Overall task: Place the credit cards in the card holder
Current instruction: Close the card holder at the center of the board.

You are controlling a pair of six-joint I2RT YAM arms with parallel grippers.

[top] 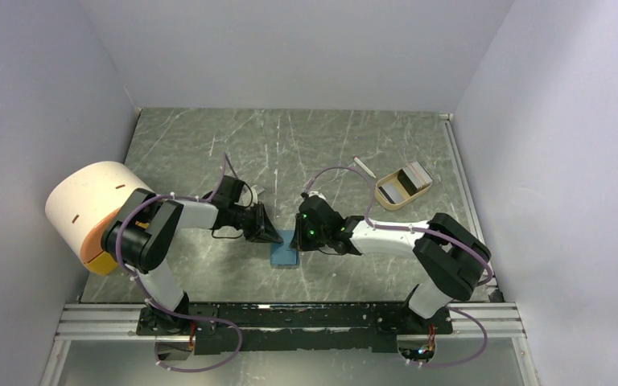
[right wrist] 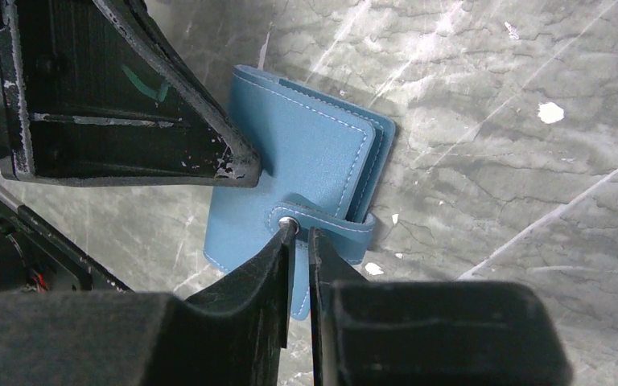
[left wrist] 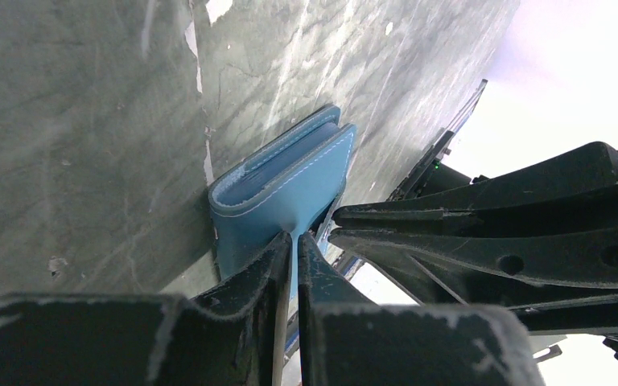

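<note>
Card holder (top: 286, 254) lies closed & flat on desk (top: 330, 137), centre, toward near side, btwn both hands; credit cards (top: 415, 174) well apart, in tan tray (top: 385, 199) far R.

L hand (left wrist: 294, 241) narrow, jaws all but together, tips on holder's cover face; can't tell if it pinches a flap or just pins it. R hand (right wrist: 299, 232) also narrow, tips either side of snap tab (right wrist: 338, 227) at stud end; looks nipped on it.

Holder prob light, soft leatherette w/ stitched edges; likely to slide on smooth stone unless pinned. Tab looks the sensible pull pt; peel up off stud, not sideways. Cards prob thin, stiff, slick; take by an edge.
</note>
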